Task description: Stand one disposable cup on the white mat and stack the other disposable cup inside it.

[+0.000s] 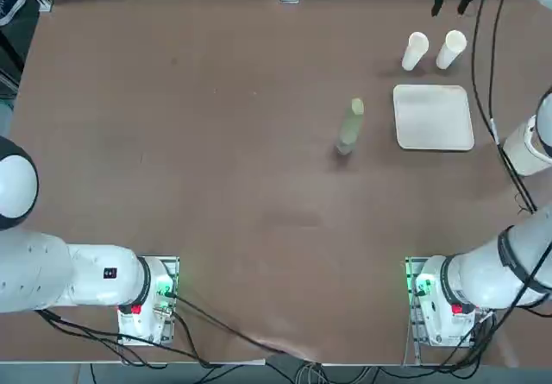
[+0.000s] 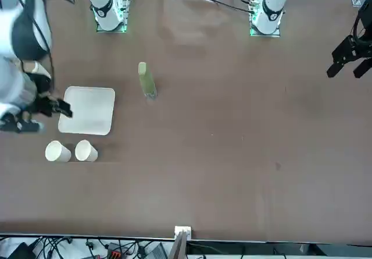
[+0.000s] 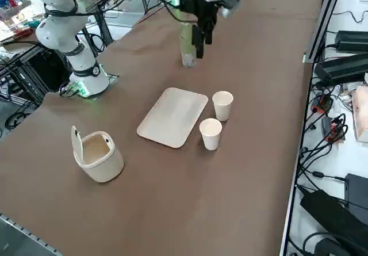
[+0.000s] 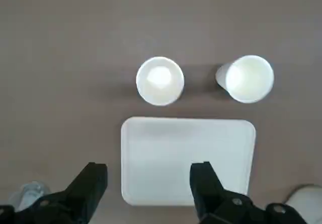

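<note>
Two white disposable cups stand upright and empty, side by side on the brown table just beyond the far edge of the white mat (image 3: 172, 117). One cup (image 3: 222, 105) is further from the right side camera than the other cup (image 3: 210, 133). In the top view the cups (image 1: 415, 51) (image 1: 451, 48) sit above the mat (image 1: 433, 116). My right gripper (image 4: 149, 176) hangs open and empty high over the mat (image 4: 186, 153), with both cups (image 4: 160, 80) (image 4: 246, 79) ahead of its fingers. The right side view shows the gripper (image 3: 202, 44) well above the table.
A tall pale-green bottle (image 1: 350, 127) stands left of the mat in the top view. A round white bucket-like container (image 3: 99, 155) with a raised lid sits near the table's right edge. Cables hang along the right arm.
</note>
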{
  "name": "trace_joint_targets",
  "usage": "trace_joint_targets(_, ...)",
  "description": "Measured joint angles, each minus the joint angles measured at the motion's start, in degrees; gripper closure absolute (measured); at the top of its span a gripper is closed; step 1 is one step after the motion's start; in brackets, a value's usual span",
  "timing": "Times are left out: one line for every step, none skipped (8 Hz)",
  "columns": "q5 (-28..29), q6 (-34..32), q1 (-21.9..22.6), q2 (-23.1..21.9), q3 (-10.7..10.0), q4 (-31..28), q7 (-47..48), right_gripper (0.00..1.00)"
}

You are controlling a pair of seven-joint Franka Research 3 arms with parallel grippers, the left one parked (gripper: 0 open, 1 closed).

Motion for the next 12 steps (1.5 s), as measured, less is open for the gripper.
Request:
trace_joint_targets(0.0, 2.1, 1.0, 2.6, 0.0, 0.0, 0.0, 0.0)
trace_joint_targets(0.0, 3.9, 1.5, 4.8, 0.0, 0.0, 0.1, 0.02)
trace_joint_targets(0.0, 5.4, 1.6, 6.8, 0.0, 0.0, 0.1, 0.02)
trace_joint_targets(-0.1, 7.1, 1.6, 8.6, -0.1, 0.0, 0.0, 0.06)
trace_joint_targets(-0.6, 8.7, 1.5, 10.2, -0.1, 0.0, -0.1, 0.1)
trace_joint_targets(-2.3, 9.5, 1.4, 11.5, -0.2, 0.1, -0.2, 0.16)
trace_joint_targets(-3.8, 10.0, 1.4, 12.6, -0.2, 0.3, -0.2, 0.18)
trace_joint_targets(-4.4, 10.4, 1.4, 13.8, -0.2, 1.0, -0.2, 0.2)
trace_joint_targets(-4.4, 11.0, 1.4, 14.8, -0.2, 1.7, -0.1, 0.23)
trace_joint_targets(-4.4, 12.0, 1.4, 15.7, -0.2, 2.1, -0.1, 0.25)
trace_joint_targets(-4.3, 13.1, 1.4, 16.4, -0.2, 2.3, 0.0, 0.27)
trace_joint_targets(-3.9, 14.4, 1.4, 17.1, -0.2, 2.5, 0.0, 0.28)
